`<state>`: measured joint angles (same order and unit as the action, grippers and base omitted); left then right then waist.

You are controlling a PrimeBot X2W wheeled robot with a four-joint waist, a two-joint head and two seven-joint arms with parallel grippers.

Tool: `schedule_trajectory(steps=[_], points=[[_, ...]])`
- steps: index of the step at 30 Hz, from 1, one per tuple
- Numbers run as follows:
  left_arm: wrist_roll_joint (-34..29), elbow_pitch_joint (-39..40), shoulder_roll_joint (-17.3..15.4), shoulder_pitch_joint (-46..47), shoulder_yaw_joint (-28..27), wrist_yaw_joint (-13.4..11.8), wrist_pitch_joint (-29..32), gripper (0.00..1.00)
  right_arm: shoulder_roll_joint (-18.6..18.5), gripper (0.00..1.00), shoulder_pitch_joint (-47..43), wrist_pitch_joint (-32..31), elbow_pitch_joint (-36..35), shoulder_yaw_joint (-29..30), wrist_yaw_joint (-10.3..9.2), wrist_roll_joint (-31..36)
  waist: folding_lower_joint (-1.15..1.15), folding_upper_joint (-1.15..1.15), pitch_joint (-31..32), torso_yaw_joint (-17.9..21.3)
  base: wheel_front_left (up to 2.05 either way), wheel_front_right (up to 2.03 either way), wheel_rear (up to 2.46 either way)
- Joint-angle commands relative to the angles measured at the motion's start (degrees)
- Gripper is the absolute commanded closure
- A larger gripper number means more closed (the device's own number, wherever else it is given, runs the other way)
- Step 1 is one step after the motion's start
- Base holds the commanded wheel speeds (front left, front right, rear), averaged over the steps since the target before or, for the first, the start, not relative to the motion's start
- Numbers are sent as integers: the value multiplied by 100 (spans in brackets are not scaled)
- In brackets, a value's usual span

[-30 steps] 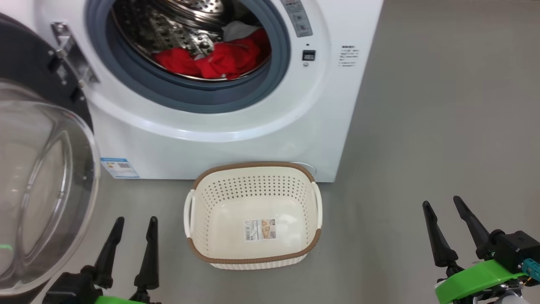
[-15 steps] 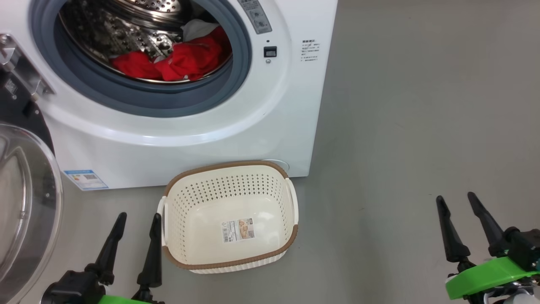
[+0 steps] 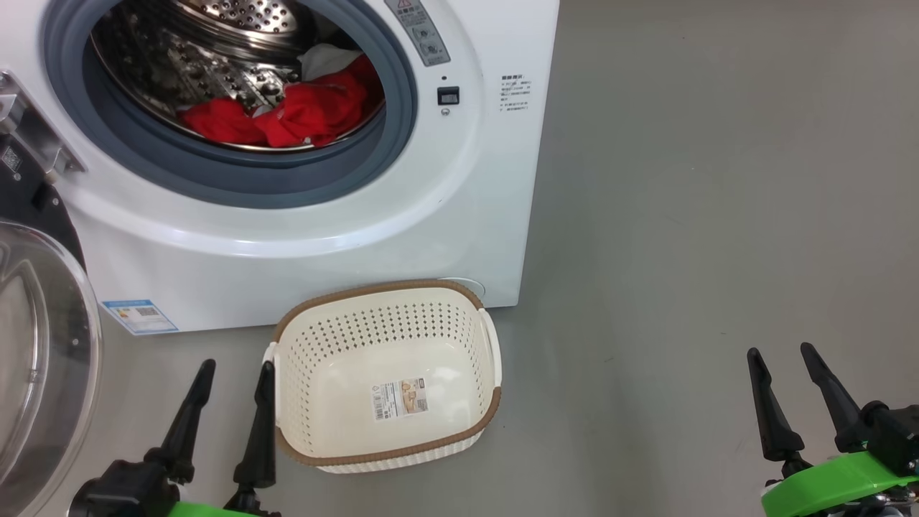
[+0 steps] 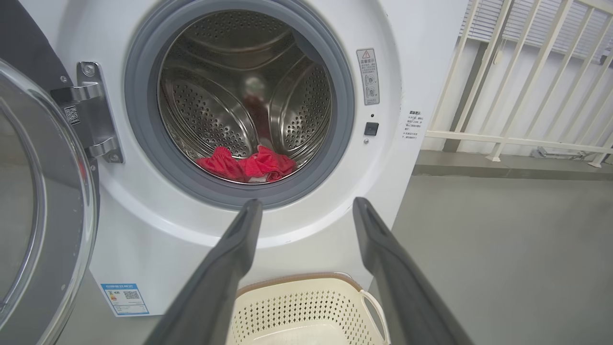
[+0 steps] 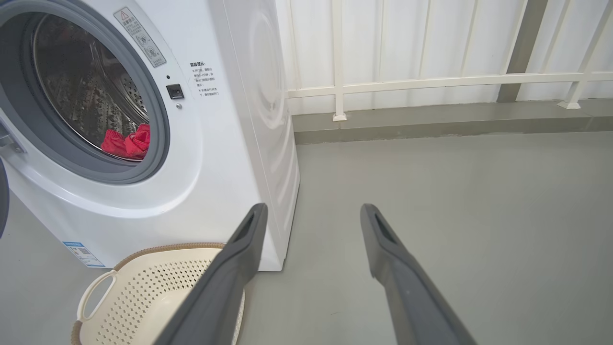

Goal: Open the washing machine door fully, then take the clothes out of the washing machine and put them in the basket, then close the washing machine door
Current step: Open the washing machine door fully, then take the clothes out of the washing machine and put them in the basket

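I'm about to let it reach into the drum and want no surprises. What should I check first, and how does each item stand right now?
1. Washing machine door swung clear of the drum mouth: ok.
2. Clothes in sight, lying low in the drum: ok.
3. Left gripper open, nothing held: ok.
4. Right gripper open, nothing held: ok.
5. Basket upright, no clothes in it, on the floor before the washing machine: ok.
6. Door at its full swing: cannot tell.
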<state>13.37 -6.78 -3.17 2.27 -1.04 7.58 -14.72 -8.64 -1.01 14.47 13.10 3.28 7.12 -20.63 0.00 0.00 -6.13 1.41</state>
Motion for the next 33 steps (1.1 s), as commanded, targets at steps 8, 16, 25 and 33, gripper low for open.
schedule_trajectory(steps=[8,16,25,33], points=[[-128,113,-53,20,-215,-9,-28,0,-101,0,74,52,-138,-104,36,2,0,0,5,-53,0,0,0],[-120,72,-25,54,-305,-9,-28,0,-94,0,92,52,-150,-141,36,15,0,0,-16,-80,0,0,0],[14,87,-33,100,-267,-9,-28,0,-79,0,141,52,-142,-200,36,23,0,0,-44,-82,41,-43,2],[36,128,-46,128,-255,-9,-28,0,-83,0,166,52,-142,-231,36,23,0,0,-75,-77,87,-87,0]])
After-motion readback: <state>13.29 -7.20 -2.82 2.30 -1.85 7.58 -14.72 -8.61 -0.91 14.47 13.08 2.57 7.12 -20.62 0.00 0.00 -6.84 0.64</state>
